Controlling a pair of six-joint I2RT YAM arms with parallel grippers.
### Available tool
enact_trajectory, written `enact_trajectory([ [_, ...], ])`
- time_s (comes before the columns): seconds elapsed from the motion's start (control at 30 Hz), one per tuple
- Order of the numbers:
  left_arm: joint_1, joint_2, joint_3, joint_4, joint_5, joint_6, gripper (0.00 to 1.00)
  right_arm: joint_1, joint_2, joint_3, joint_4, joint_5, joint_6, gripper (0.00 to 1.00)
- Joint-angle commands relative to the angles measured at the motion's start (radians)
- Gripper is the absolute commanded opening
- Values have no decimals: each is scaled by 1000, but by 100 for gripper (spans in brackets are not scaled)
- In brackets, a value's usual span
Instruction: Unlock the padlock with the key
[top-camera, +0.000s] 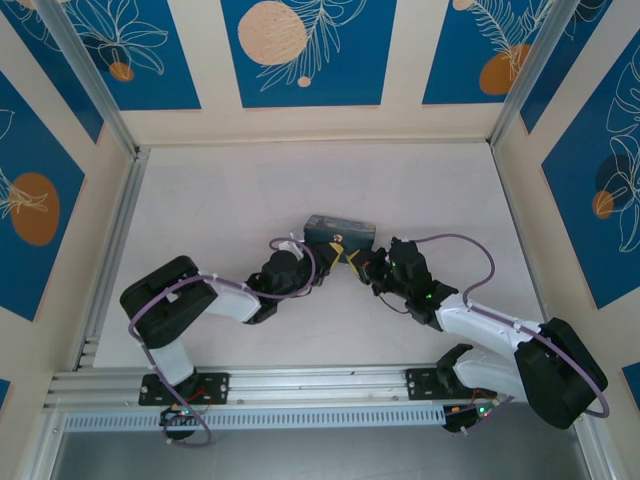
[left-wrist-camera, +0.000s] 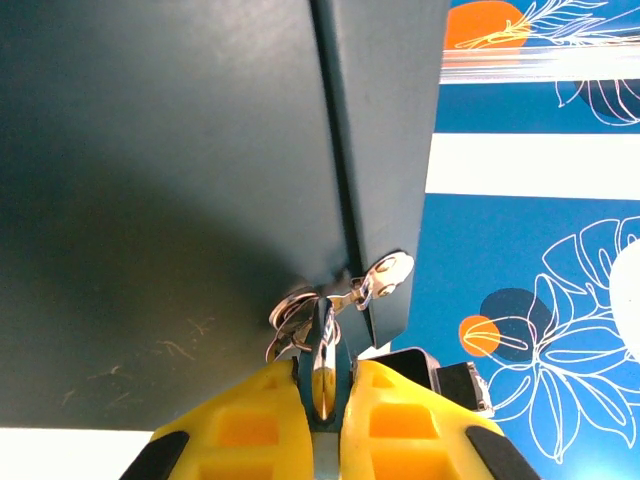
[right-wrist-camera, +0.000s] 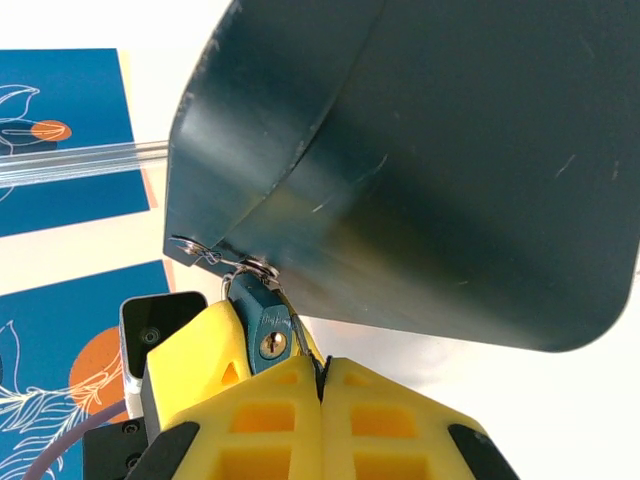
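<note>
Gently: with left fingers (left-wrist-camera: 285, 395) clenched on the padlock (right-wrist-camera: 262, 322), hanging at the hasp (left-wrist-camera: 388, 272) of the tin (right-wrist-camera: 450, 150) on the desk (top-camera: 230, 190), bring right fingers (right-wrist-camera: 300, 395) (pressed shut, cannot tell whether on the key) square to the keyhole (right-wrist-camera: 271, 345), push straight, then twist without dragging the tin.

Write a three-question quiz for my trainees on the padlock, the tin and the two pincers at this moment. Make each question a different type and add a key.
1. True or false: the padlock is attached at the hasp of the dark tin.
2. Which pincer clamps the padlock's body? A left, B right, C neither.
3. Fill in: the right pincer is ___, just below the padlock's keyhole.

Key
1. True.
2. A, the left pincer.
3. Shut.
</note>
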Motion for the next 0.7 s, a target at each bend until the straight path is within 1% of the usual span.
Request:
enact_trajectory([
  [0.0,-9,3,-3,65,5,-8,0,-7,-4,46,10,15,-22,0],
  [0.33,-10,13,-5,65,5,-8,0,-10,-3,56,7,10,-29,0],
  [0.67,-10,22,-5,68,-7,-16,0,-29,-66,19,-118,-13,-51,0],
])
